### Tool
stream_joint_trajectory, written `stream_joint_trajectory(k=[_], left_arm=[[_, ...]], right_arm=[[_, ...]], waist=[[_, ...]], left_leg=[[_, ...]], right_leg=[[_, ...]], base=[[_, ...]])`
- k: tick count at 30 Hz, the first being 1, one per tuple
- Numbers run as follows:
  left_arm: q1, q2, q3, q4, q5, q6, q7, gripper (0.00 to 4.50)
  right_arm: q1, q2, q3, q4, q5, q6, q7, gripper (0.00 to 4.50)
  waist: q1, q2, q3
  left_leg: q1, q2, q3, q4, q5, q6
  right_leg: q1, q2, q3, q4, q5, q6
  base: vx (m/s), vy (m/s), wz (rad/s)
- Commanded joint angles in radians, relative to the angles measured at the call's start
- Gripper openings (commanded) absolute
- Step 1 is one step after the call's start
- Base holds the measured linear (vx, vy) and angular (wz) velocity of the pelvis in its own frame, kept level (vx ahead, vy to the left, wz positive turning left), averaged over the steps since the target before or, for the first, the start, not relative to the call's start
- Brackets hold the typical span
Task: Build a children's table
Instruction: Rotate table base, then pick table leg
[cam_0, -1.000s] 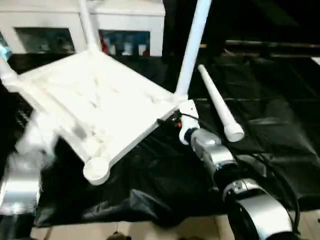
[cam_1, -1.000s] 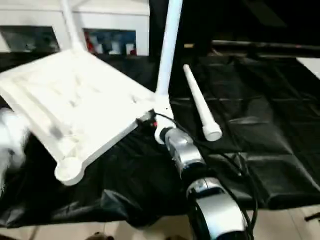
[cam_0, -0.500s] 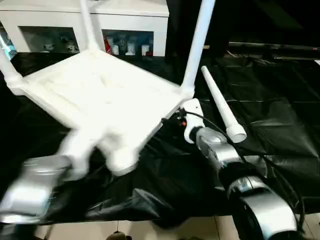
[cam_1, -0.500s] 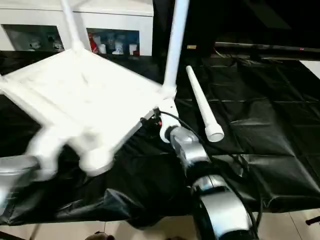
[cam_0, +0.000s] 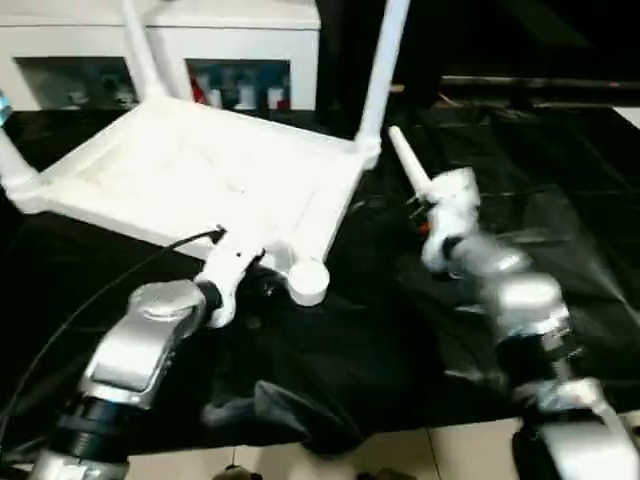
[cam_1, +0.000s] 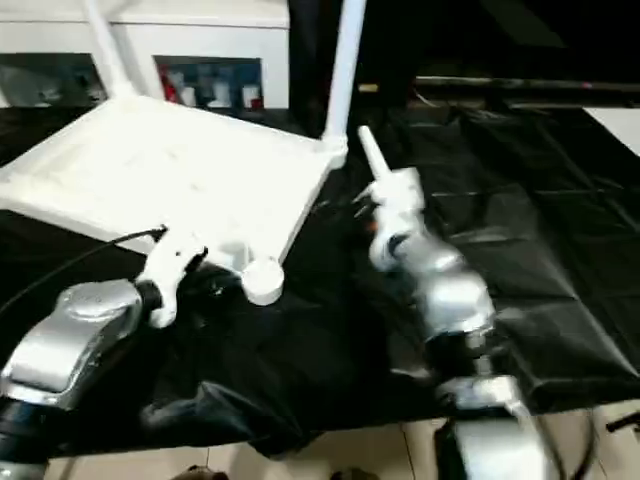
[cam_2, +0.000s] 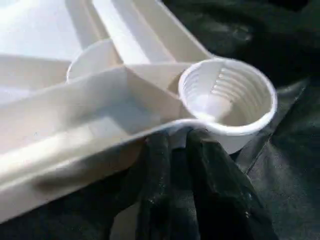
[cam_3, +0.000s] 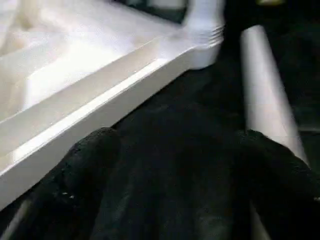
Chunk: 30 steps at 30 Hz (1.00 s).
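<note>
Roughly three-quarters built: tabletop (cam_0: 210, 180) lies underside-up on the black-draped bench (cam_0: 560, 160), three legs standing in corner sockets. Near socket (cam_2: 227, 100) empty; fourth leg (cam_3: 265, 85) loose just beside. Left claw (cam_2: 192, 165) nearly together under that socket's rim; right claw (cam_3: 175, 165) apart beside loose leg.

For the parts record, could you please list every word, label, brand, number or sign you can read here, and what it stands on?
None can be read.
tabletop, its empty corner socket and the loose leg: plain white, no marking.
cabinet: items behind the glass too blurred to read.
</note>
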Motion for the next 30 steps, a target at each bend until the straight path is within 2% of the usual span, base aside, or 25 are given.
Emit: stream_joint_trajectory(k=[1,2,3,4,5,6,9,11,13,15,17,22,26,30], left_arm=[[0.004,0.024,0.005,-0.033,-0.023,-0.003,-0.037,0.83],[0.013,0.067,0.011,-0.076,-0.045,0.006,-0.085,0.83],[0.013,0.067,0.011,-0.076,-0.045,0.006,-0.085,0.83],[0.016,0.087,0.011,-0.103,-0.058,0.012,-0.109,0.83],[0.016,0.087,0.011,-0.103,-0.058,0.012,-0.109,0.83],[0.019,0.103,0.01,-0.132,-0.072,0.015,-0.132,0.83],[0.024,0.124,0.006,-0.177,-0.102,0.02,-0.174,0.83],[0.025,0.134,0.004,-0.2,-0.12,0.028,-0.194,0.83],[0.027,0.15,0.004,-0.243,-0.165,0.046,-0.233,0.83],[0.025,0.157,0.004,-0.268,-0.191,0.055,-0.253,0.83],[0.019,0.158,0.003,-0.286,-0.208,0.065,-0.266,0.83],[0.011,0.169,0.0,-0.311,-0.228,0.09,-0.273,0.83],[0.016,0.193,0.004,-0.339,-0.26,0.125,-0.287,0.83],[0.012,0.2,0.01,-0.349,-0.278,0.145,-0.293,0.83]], right_arm=[[-0.033,-0.015,-0.018,-0.018,0.019,0.063,-0.012,4.43],[-0.112,-0.047,-0.034,0.085,0.004,0.089,-0.038,4.43],[-0.112,-0.047,-0.034,0.085,0.004,0.089,-0.038,4.43],[-0.162,-0.069,-0.04,0.163,-0.012,0.1,-0.055,4.43],[-0.162,-0.069,-0.04,0.163,-0.012,0.1,-0.055,4.43],[-0.215,-0.091,-0.028,0.258,-0.032,0.106,-0.06,4.43],[-0.285,-0.112,-0.016,0.384,-0.051,0.12,-0.068,4.43],[-0.32,-0.117,-0.02,0.444,-0.05,0.128,-0.074,4.43],[-0.386,-0.122,-0.026,0.563,-0.049,0.121,-0.089,4.43],[-0.431,-0.123,-0.038,0.65,-0.047,0.118,-0.106,4.43],[-0.465,-0.121,-0.057,0.732,-0.045,0.103,-0.117,4.43],[-0.49,-0.115,-0.07,0.82,-0.038,0.085,-0.125,4.43],[-0.494,-0.114,-0.062,0.885,-0.051,0.087,-0.132,4.43],[-0.489,-0.113,-0.055,0.913,-0.067,0.092,-0.124,4.43]], waist=[[0.002,0.018,-0.076],[0.001,0.01,-0.077],[-0.001,0.014,-0.078],[0.002,0.016,-0.076],[0.002,0.018,-0.074],[0.005,0.023,-0.074],[0.005,0.024,-0.075],[0.009,0.029,-0.076],[0.007,0.027,-0.08],[0.007,0.031,-0.076],[0.006,0.027,-0.073],[0.008,0.033,-0.073],[0.011,0.034,-0.072],[0.011,0.025,-0.068]], left_leg=[[0.024,0.038,-0.025,-0.073,-0.217,-0.02],[0.023,0.038,-0.025,-0.073,-0.214,-0.02],[0.02,0.036,-0.026,-0.071,-0.201,-0.023],[0.025,0.037,-0.023,-0.07,-0.207,-0.024],[0.025,0.035,-0.022,-0.069,-0.218,-0.031],[0.028,0.036,-0.022,-0.068,-0.225,-0.038],[0.028,0.036,-0.023,-0.066,-0.231,-0.047],[0.027,0.036,-0.022,-0.066,-0.226,-0.048],[0.026,0.035,-0.022,-0.063,-0.218,-0.05],[0.023,0.034,-0.021,-0.061,-0.224,-0.046],[0.02,0.034,-0.02,-0.059,-0.228,-0.04],[0.022,0.036,-0.02,-0.058,-0.228,-0.041],[0.02,0.037,-0.018,-0.057,-0.211,-0.036],[0.019,0.037,-0.017,-0.058,-0.224,-0.035]], right_leg=[[0.049,-0.056,0.058,-0.07,-0.202,-0.186],[0.051,-0.055,0.058,-0.069,-0.202,-0.188],[0.052,-0.056,0.056,-0.064,-0.195,-0.201],[0.047,-0.056,0.057,-0.067,-0.199,-0.201],[0.046,-0.055,0.057,-0.067,-0.208,-0.208],[0.045,-0.056,0.057,-0.066,-0.208,-0.207],[0.046,-0.055,0.057,-0.062,-0.185,-0.221],[0.049,-0.054,0.057,-0.06,-0.156,-0.225],[0.051,-0.055,0.055,-0.053,-0.135,-0.242],[0.052,-0.055,0.056,-0.053,-0.143,-0.251],[0.053,-0.057,0.056,-0.054,-0.164,-0.253],[0.052,-0.055,0.055,-0.053,-0.179,-0.243],[0.051,-0.053,0.054,-0.046,-0.143,-0.259],[0.051,-0.054,0.054,-0.051,-0.19,-0.25]], base=[[0.0,0.0,0.0],[0.0,0.0,0.0],[0.0,0.0,0.0],[0.0,0.0,0.0],[0.0,0.0,0.0],[0.0,0.0,0.0],[0.0,0.0,0.0],[0.0,0.0,0.0],[0.0,0.0,0.0],[0.0,0.0,0.0],[0.0,0.0,0.0],[0.0,0.0,0.0],[0.0,0.0,0.0],[0.0,0.0,0.0]])
